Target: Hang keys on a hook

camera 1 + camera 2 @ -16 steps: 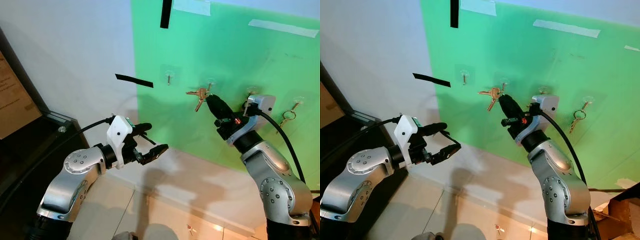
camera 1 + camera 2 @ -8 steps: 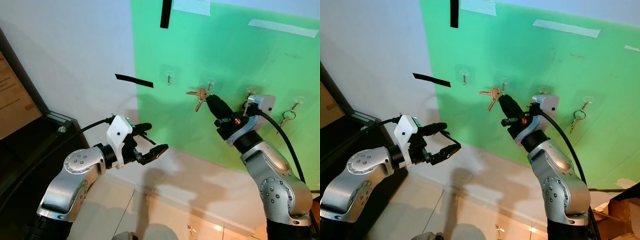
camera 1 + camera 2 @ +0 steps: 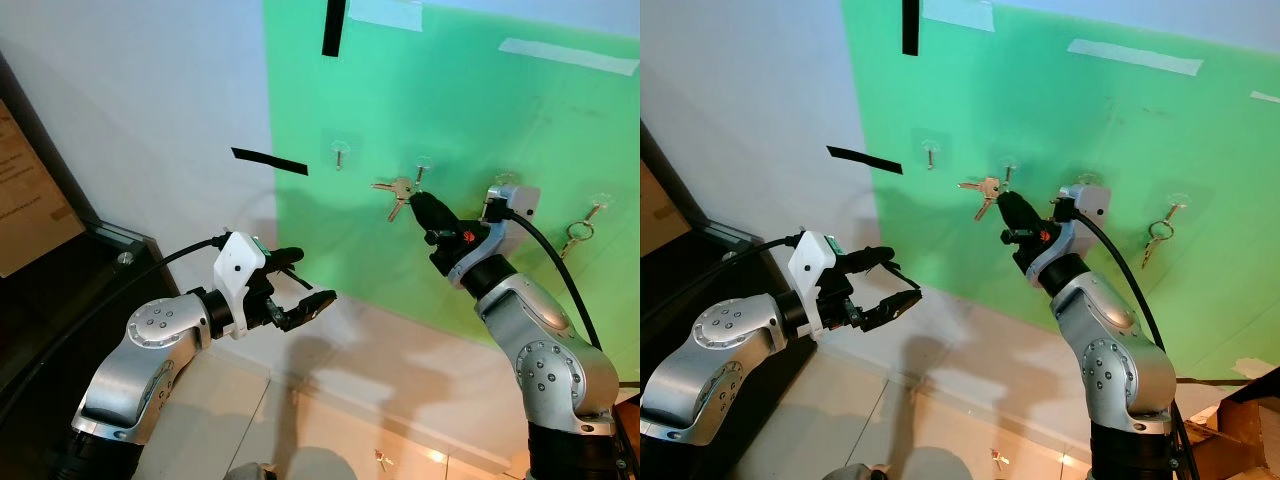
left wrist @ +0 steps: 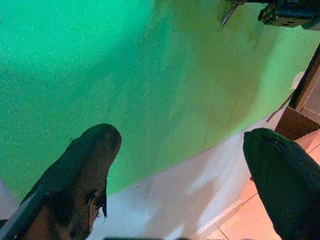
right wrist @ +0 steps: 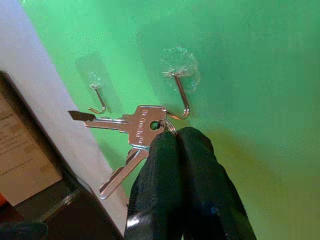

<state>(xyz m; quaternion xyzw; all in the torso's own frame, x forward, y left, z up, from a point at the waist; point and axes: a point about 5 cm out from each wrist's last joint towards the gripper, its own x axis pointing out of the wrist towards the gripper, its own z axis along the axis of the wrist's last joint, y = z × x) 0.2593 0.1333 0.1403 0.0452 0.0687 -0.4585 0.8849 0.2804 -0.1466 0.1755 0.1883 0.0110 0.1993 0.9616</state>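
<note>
- Green wall panel (image 3: 480,130): carries a row of clear adhesive hooks.
- Right gripper (image 5: 176,137): fingers closed on the key ring, just below the target hook (image 5: 181,95).
- Left gripper (image 3: 300,290): spread wide, idle, well left.
- Keys (image 5: 131,127): judged light, rigid, free-swinging; best held at the ring.
</note>
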